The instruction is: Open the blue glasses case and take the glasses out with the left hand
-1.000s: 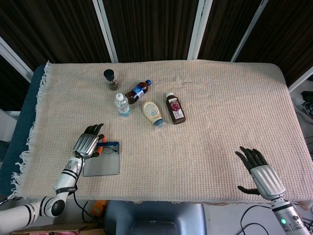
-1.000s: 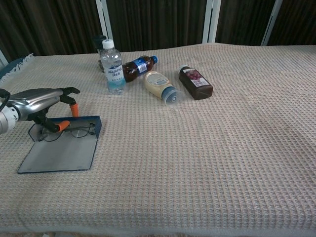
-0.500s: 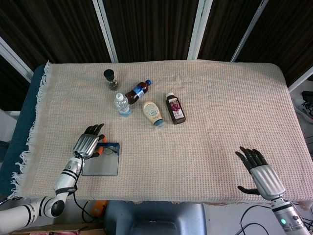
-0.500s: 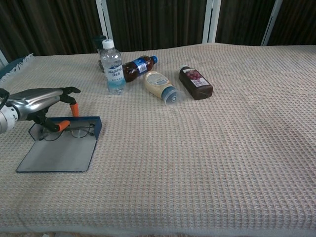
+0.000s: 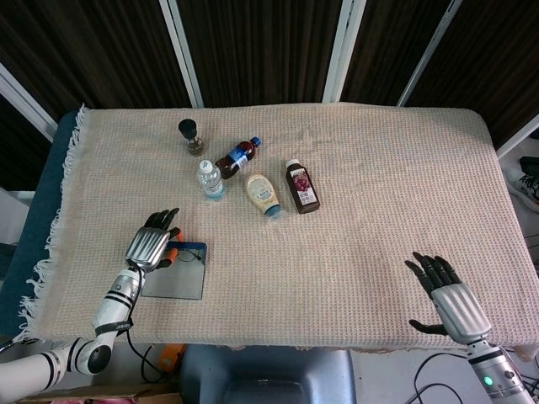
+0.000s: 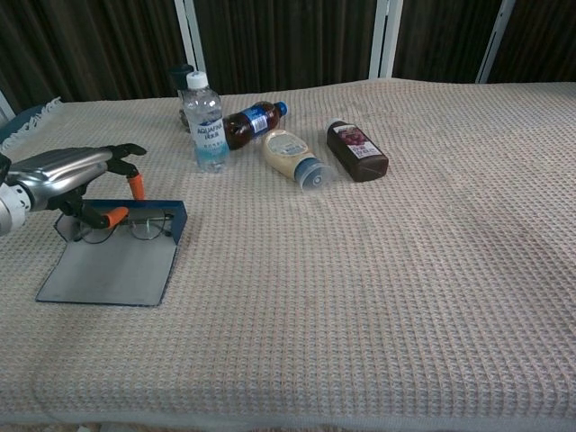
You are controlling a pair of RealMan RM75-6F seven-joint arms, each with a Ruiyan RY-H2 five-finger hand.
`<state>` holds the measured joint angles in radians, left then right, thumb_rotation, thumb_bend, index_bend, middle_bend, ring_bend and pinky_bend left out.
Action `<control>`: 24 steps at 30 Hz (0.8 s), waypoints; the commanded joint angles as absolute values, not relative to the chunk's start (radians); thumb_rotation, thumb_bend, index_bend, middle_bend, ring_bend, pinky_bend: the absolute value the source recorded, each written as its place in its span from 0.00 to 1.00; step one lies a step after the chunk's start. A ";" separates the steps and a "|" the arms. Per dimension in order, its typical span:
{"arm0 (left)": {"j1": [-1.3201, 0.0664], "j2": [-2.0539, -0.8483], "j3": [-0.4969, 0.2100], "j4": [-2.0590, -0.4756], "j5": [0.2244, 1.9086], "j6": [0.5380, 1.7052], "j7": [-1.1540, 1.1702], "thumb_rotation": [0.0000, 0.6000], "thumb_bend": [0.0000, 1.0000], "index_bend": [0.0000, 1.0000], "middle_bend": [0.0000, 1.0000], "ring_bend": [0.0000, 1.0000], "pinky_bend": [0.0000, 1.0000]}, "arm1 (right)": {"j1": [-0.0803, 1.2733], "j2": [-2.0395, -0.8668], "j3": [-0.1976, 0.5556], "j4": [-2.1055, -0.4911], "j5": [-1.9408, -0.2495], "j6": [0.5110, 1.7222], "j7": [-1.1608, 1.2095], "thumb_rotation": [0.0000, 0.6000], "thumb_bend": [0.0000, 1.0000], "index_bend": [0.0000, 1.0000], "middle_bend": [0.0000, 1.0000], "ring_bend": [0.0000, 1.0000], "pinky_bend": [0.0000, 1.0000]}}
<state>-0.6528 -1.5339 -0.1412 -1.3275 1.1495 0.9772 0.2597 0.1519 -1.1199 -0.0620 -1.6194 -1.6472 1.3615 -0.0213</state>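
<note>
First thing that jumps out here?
The open blue glasses case at the table's near left, with the glasses inside and the left hand over them. Next, a cluster of bottles at the far middle. The right hand rests open at the near right edge.

There are two hands, the left hand (image 5: pixel 150 247) and the right hand (image 5: pixel 449 300). One blue case (image 5: pixel 175 281) lies open near the left edge of the surface (image 5: pixel 370 194), with one pair of glasses (image 6: pixel 135 229) in it. Four bottles are near the far edge: water (image 5: pixel 210 179), cola (image 5: pixel 237 156), sauce (image 5: pixel 264 194), and a dark one (image 5: pixel 302 185). One small jar (image 5: pixel 191 137) stands there too.
</note>
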 commanded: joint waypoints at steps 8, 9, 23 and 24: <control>-0.627 -1.532 -0.189 -1.334 1.190 1.077 0.175 1.00 0.44 0.60 0.00 0.00 0.10 | 0.152 -1.119 -0.063 -1.620 -1.649 1.363 -0.019 1.00 0.19 0.00 0.00 0.00 0.00; -0.624 -1.539 -0.194 -1.329 1.194 1.089 0.161 1.00 0.44 0.60 0.00 0.00 0.10 | 0.152 -1.119 -0.063 -1.620 -1.650 1.363 -0.019 1.00 0.19 0.00 0.00 0.00 0.00; -0.619 -1.608 -0.189 -1.214 1.205 1.085 0.127 1.00 0.44 0.60 0.00 0.00 0.10 | 0.151 -1.118 -0.063 -1.620 -1.651 1.366 -0.018 1.00 0.19 0.00 0.00 0.00 0.00; -0.620 -1.611 -0.190 -1.209 1.205 1.085 0.124 1.00 0.44 0.60 0.00 0.00 0.10 | 0.151 -1.118 -0.063 -1.620 -1.651 1.365 -0.017 1.00 0.19 0.00 0.00 0.00 0.00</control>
<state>-0.6194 -1.6066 -0.1883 -1.2137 1.2035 1.0836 0.1278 0.1507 -1.1180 -0.0631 -1.6205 -1.6510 1.3654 -0.0172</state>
